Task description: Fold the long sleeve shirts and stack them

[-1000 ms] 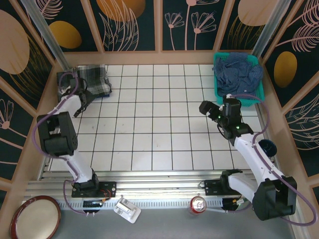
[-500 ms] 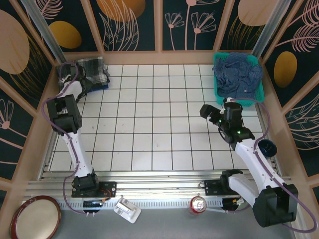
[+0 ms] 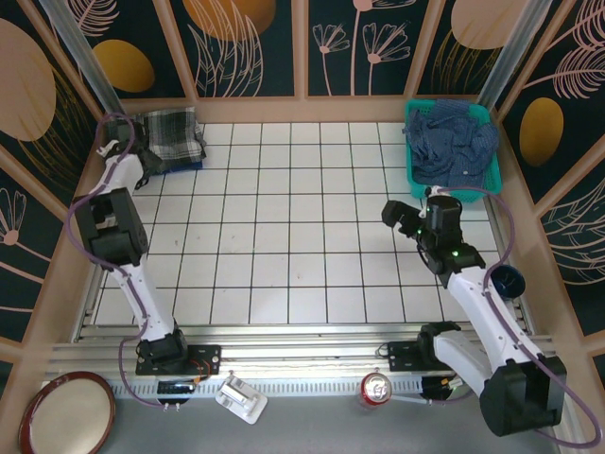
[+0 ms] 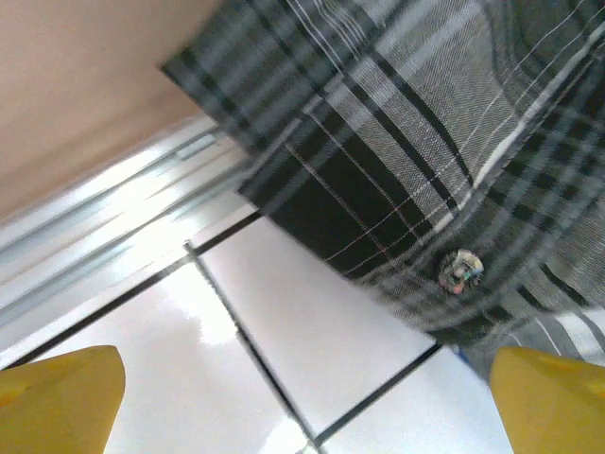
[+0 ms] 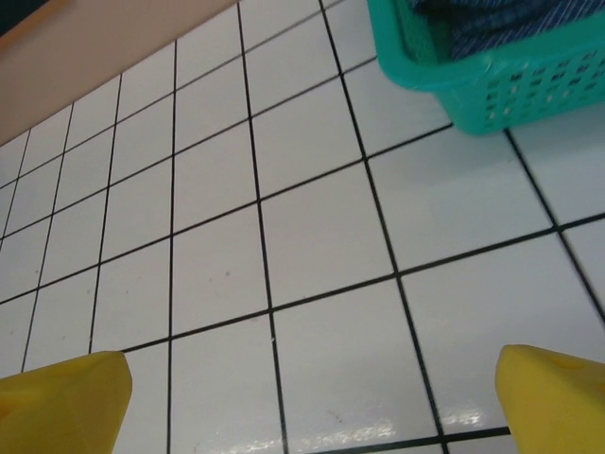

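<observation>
A folded grey-black-white plaid shirt lies in the far left corner, with a blue edge showing under its near side. My left gripper stands open just beside the shirt's near left edge. In the left wrist view the plaid shirt with a button lies ahead of the open left gripper, with bare tile between the yellow fingertips. A crumpled navy shirt fills the teal basket. My right gripper hangs open over bare tile, near-left of the basket.
Wooden walls close in the tiled table on three sides, and a metal rail runs along the left one. On the near ledge are a soda can, a red-rimmed plate and a small white object. A dark cup sits by the right arm.
My left arm has swung back toward the far left corner, and the plaid shirt now sits a little farther back. The right arm has hardly moved.
</observation>
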Available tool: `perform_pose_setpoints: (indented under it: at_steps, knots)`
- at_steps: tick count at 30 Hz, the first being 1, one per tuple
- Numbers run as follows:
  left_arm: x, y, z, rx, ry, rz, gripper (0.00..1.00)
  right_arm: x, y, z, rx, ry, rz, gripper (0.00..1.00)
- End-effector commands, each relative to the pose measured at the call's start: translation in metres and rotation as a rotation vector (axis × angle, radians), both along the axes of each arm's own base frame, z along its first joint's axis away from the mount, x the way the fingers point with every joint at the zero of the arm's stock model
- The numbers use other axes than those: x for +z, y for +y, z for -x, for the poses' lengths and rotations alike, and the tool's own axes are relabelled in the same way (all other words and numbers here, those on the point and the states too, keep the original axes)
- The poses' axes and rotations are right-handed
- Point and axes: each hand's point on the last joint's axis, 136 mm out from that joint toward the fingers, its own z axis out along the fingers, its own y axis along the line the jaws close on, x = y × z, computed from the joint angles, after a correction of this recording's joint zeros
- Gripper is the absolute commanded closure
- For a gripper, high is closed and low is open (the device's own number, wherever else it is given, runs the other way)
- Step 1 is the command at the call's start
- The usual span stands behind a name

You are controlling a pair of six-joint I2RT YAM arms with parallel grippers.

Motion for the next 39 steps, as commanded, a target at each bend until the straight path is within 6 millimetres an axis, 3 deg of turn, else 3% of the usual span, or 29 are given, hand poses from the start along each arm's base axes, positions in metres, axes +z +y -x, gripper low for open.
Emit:
perform_pose_setpoints:
  at_steps: [1, 5, 7, 9, 11, 15, 18, 21, 25, 30, 32, 37, 39]
  knots:
    - [0.058, -0.024, 0.037, -0.094, -0.109, -0.027, 0.01, 0.041, -0.031, -0.014, -0.122, -0.202, 0.136, 0.01]
    - [0.098, -0.077, 0.101, -0.239, -0.425, -0.086, 0.01, 0.031, -0.048, -0.016, -0.143, -0.327, 0.308, 0.01]
    - [0.093, -0.106, 0.130, -0.388, -0.513, -0.209, 0.01, 0.016, -0.059, -0.016, -0.186, -0.342, 0.334, 0.01]
    - [0.077, -0.115, 0.151, -0.428, -0.573, -0.254, 0.01, -0.001, -0.054, -0.015, -0.116, -0.378, 0.402, 0.01]
    - [0.060, -0.118, 0.163, -0.465, -0.588, -0.301, 0.01, -0.015, -0.063, -0.009, -0.143, -0.423, 0.461, 0.01]
    - [0.037, -0.126, 0.167, -0.563, -0.605, -0.408, 0.01, -0.039, -0.090, -0.004, -0.198, -0.430, 0.404, 0.01]
    - [0.032, -0.139, 0.145, -0.675, -0.592, -0.410, 0.01, -0.025, -0.086, -0.004, -0.155, -0.546, 0.385, 0.01]
    - [0.046, -0.142, 0.128, -0.678, -0.689, -0.435, 0.01, -0.025, -0.090, -0.022, -0.135, -0.533, 0.373, 0.01]
    - [0.028, -0.158, 0.100, -0.798, -0.621, -0.435, 0.01, -0.034, -0.084, -0.045, -0.065, -0.487, 0.357, 0.01]
    - [0.038, -0.144, 0.131, -0.667, -0.756, -0.504, 0.01, -0.041, -0.082, -0.056, -0.037, -0.447, 0.349, 0.01]
    - [0.030, -0.139, 0.128, -0.652, -0.687, -0.485, 0.01, -0.043, -0.078, -0.058, -0.011, -0.436, 0.347, 0.01]
    - [0.030, -0.143, 0.122, -0.676, -0.683, -0.488, 0.01, -0.030, -0.045, -0.048, 0.120, -0.549, 0.294, 0.01]
    - [0.030, -0.144, 0.123, -0.676, -0.689, -0.489, 0.01, -0.035, -0.049, -0.050, 0.073, -0.541, 0.289, 0.01]
